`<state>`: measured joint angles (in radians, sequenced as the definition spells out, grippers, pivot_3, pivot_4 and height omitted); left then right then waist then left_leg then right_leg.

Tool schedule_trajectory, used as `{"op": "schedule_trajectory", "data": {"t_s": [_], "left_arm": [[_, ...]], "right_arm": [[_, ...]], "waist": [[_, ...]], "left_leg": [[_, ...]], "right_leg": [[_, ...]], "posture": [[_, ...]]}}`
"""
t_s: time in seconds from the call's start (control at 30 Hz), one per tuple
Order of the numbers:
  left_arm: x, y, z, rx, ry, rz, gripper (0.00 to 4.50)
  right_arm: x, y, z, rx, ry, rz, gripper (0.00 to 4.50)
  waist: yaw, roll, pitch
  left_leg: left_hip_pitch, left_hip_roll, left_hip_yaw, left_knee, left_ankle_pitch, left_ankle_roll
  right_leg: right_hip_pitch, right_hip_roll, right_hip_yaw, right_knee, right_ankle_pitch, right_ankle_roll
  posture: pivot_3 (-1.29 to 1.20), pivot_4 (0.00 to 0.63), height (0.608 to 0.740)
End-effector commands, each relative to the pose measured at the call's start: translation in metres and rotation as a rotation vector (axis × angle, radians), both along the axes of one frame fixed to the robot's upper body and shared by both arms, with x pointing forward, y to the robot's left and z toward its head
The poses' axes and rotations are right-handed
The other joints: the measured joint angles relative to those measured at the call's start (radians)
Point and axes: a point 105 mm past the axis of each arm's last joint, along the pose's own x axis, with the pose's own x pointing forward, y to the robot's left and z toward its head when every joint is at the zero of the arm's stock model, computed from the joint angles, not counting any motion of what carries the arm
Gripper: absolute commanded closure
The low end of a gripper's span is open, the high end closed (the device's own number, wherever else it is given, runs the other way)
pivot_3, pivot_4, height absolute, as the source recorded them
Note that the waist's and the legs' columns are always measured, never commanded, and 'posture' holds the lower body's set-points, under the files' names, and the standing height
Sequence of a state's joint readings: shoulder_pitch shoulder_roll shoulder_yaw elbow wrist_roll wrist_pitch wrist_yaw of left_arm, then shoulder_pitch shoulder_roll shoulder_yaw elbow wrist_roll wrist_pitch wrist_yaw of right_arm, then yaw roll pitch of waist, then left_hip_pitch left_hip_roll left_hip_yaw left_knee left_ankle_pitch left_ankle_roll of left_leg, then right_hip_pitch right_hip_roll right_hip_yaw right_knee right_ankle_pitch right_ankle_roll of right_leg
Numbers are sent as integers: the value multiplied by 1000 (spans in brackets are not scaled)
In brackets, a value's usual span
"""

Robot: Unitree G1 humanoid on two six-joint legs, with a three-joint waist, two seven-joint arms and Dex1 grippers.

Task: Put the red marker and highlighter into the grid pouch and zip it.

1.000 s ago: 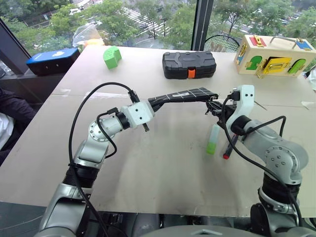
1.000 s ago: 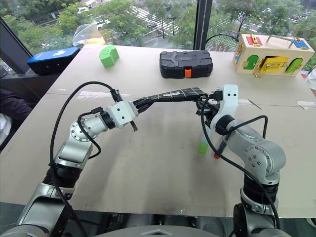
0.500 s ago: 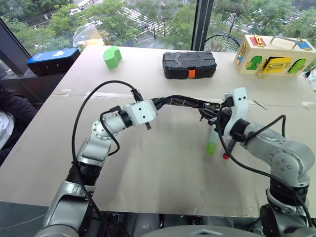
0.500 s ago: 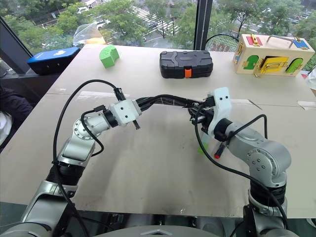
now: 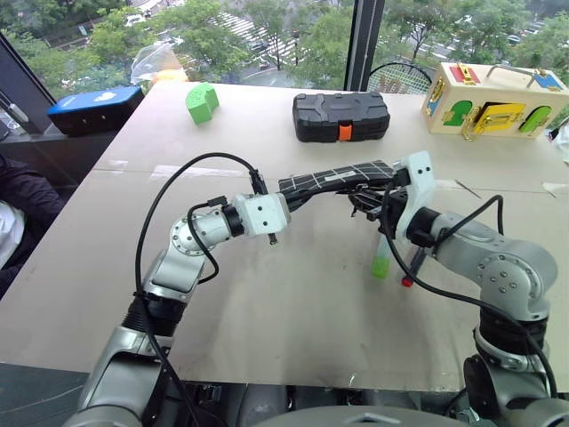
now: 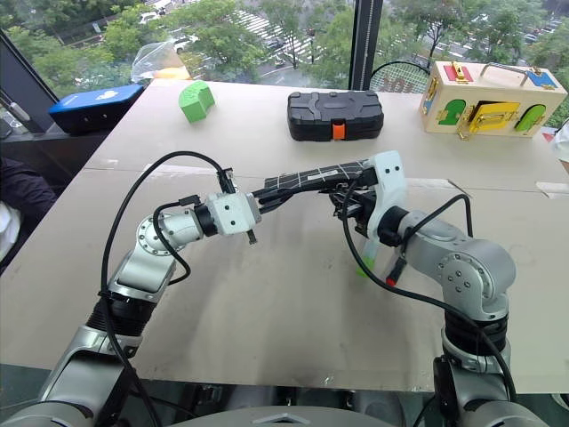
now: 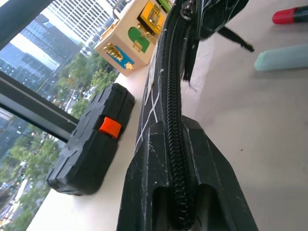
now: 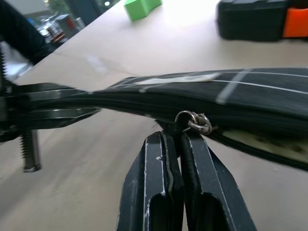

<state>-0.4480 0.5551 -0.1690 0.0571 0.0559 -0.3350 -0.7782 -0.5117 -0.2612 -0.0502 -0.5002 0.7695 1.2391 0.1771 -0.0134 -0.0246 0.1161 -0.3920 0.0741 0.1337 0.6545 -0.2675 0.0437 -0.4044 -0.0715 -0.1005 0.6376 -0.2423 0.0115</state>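
Left end effector [image 5: 286,197] is clamped tight on one end of the pouch [image 5: 342,175], holding it up off the tabletop [image 5: 293,294] with the zipper edge running between its fingers. Right end effector [image 8: 174,139] is pinched shut too, right at the little metal ring of the zipper pull [image 8: 193,121], so the pouch hangs stretched between the two arms, roughly mid-tabletop.

Progress-wise, I'd say it's barely started. The marker [image 5: 412,269] and the highlighter [image 5: 382,256] both lie side by side on the tabletop under the right arm, toward the right edge, neither one in the pouch. My guess is this is the unzip step, so loading both pens and zipping shut are all still to go. Can't tell how far open the zipper is.

Surface is a plain beige tabletop. Along the far edge there's a black case [image 5: 340,116] with an orange latch, a green block [image 5: 202,101] and a wooden latch box [image 5: 493,100] in the far right corner. A blue case [image 5: 94,108] sits just off the far left corner. Big windows behind, with trees and streets way below.
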Motion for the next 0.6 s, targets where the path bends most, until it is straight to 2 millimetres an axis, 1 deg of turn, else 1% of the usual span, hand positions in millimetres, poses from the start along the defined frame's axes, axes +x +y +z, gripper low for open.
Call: {"op": "schedule_trajectory", "data": {"t_s": [0.03,0.17,0.27,0.33,0.43,0.6], "left_arm": [[-8,-13,12,-19,-43,-59,4500],[-7,-10,15,-17,-48,-56,4500],[-8,-11,13,-11,-51,-61,4500],[-9,-14,12,-7,-55,-71,4500],[-9,-19,11,-8,-56,-82,4500],[-5,-25,13,-23,-61,-80,4500]], "right_arm": [[-10,20,6,-37,-26,142,4457],[-11,19,5,-76,-29,185,4457],[-7,20,7,-82,-28,192,4457],[-6,28,8,-88,-29,218,4457],[-4,48,5,-108,-28,263,4457],[-2,59,-5,-135,-11,301,4457]], "waist": [[0,0,0],[2,0,0],[1,0,0],[0,0,0],[-2,0,0],[2,0,0]], "left_leg": [[0,0,0,0,0,0],[-1,0,-1,0,0,0],[-1,0,-1,0,0,0],[-1,0,-1,0,0,0],[0,0,-1,0,0,0],[-1,0,-1,0,0,0]], "right_leg": [[0,0,0,0,0,0],[0,0,0,-1,0,0],[0,0,-1,-1,0,0],[0,0,-2,-1,0,0],[0,0,-2,0,0,0],[0,0,-3,-1,0,0]], "posture": [[0,150,740],[0,150,740],[0,150,740],[0,150,740],[0,150,740],[0,150,740]]}}
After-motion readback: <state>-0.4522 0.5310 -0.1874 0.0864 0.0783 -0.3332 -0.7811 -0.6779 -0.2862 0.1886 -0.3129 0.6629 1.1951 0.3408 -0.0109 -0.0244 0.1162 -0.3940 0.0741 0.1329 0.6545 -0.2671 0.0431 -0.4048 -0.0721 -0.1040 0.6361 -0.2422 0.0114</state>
